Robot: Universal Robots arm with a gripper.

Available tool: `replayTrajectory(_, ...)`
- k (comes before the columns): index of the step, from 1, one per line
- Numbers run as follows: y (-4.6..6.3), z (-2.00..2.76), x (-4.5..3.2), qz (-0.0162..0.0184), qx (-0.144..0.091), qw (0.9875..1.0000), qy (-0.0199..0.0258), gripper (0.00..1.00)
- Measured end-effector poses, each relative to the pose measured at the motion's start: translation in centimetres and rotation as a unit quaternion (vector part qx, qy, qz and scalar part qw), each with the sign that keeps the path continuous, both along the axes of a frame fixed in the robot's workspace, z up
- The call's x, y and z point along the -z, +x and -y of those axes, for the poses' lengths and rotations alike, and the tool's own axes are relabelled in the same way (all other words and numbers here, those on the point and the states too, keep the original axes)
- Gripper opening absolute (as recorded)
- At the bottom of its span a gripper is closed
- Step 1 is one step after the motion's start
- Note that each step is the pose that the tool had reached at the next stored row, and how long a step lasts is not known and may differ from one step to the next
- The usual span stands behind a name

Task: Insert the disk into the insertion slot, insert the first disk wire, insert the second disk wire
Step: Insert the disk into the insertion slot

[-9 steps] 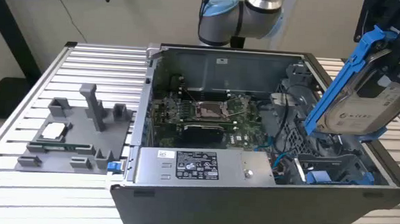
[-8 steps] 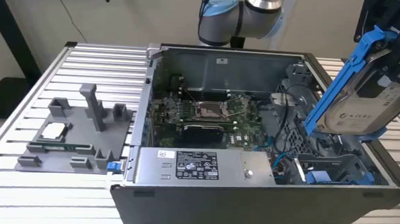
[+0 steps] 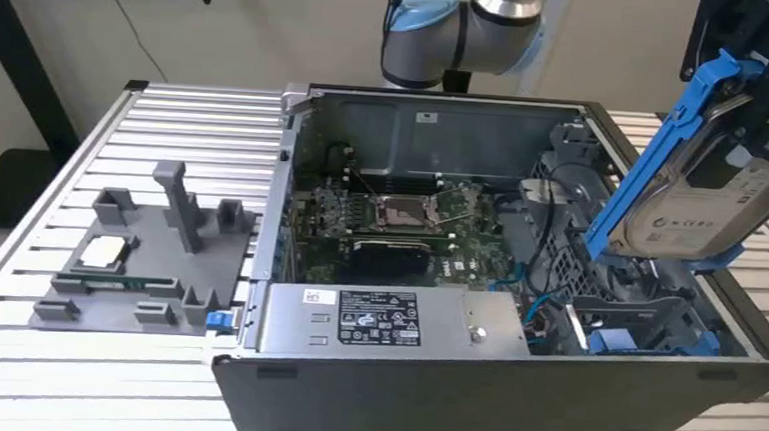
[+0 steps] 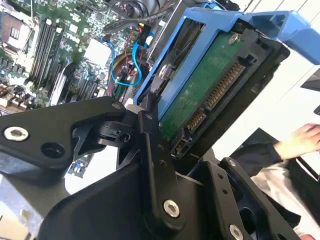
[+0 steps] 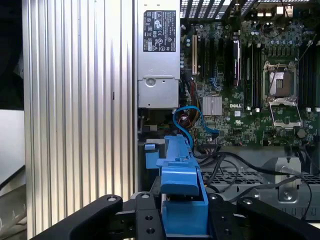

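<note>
My gripper [image 3: 765, 119] is shut on the disk [image 3: 705, 210], a silver-beige drive with a white label in a bright blue carrier frame. I hold it tilted, high over the open computer case's right end in the exterior view. Below it, in the case's near right corner, lies the insertion slot [image 3: 645, 327], a grey-walled bay with blue clips. In the second wrist view the disk [image 4: 210, 85] shows its green circuit board and connectors between my black fingers [image 4: 150, 160]. The carrier's blue edge [image 5: 180, 170] runs out from my gripper [image 5: 182, 212] in the first wrist view. A blue cable [image 3: 537, 285] loops beside the bay.
The case holds a motherboard [image 3: 398, 216] and a grey labelled power-supply box [image 3: 378, 320]. A grey fixture tray [image 3: 141, 261] with upright posts sits on the slatted table at the exterior view's left. A person's hand [image 4: 302, 140] appears beyond the disk in the second wrist view.
</note>
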State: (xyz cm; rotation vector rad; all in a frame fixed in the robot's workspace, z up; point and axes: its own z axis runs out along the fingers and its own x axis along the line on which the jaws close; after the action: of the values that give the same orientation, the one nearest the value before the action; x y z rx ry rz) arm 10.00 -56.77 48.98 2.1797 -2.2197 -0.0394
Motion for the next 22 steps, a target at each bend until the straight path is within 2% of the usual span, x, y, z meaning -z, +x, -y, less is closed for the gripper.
replayTrajectory(6,0.0,0.02,0.27,0.0008,0.000,1.0000,-0.0009,0.33)
replayTrajectory(10,0.0,0.02,0.85,0.0036,0.000,1.0000,-0.0011,0.33)
replayTrajectory(22,0.6,0.07,2.48,0.0038,0.000,1.0000,-0.0012,0.33)
